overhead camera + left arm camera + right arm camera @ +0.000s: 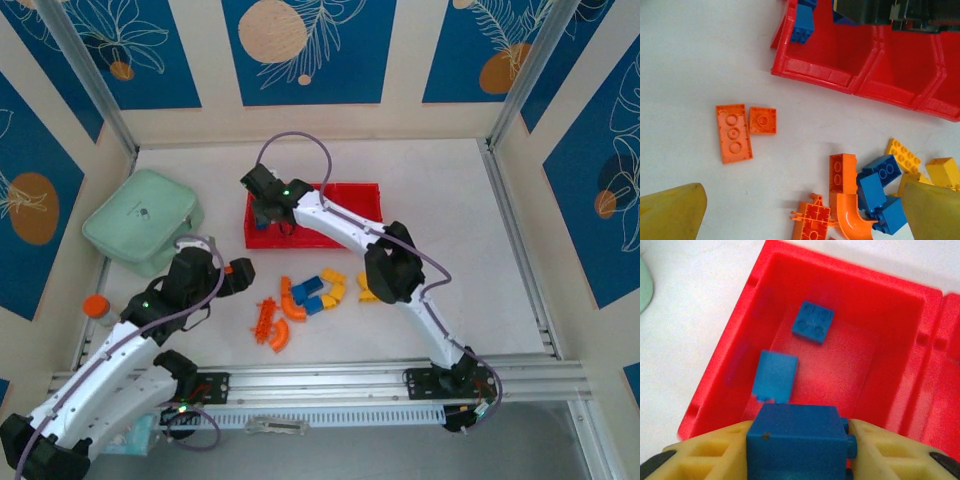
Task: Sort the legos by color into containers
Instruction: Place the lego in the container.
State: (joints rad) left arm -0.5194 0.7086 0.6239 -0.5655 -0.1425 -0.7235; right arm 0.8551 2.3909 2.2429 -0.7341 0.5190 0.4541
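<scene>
Tray's left end blocked, desk open to the right

The right tool (pixel 800 437), clamped on a blue brick (pixel 795 450), hangs with its arm over the left compartment (pixel 840 365) of the red tray (pixel 352 188), closing that way in from above; two blue bricks (pixel 812 322) lie on its floor. Loose legos (pixel 310 295) crowd the desk (pixel 460 230) centre; bare surface lies right of them. A mint-green case (pixel 143 220) blocks the far left side.

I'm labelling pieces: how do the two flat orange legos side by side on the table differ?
The long orange plate is oblong, the square orange plate square and shorter. The long one shows three rings, the square one a single ring. Both are orange, lying flat on the table outside the red tray.
</scene>
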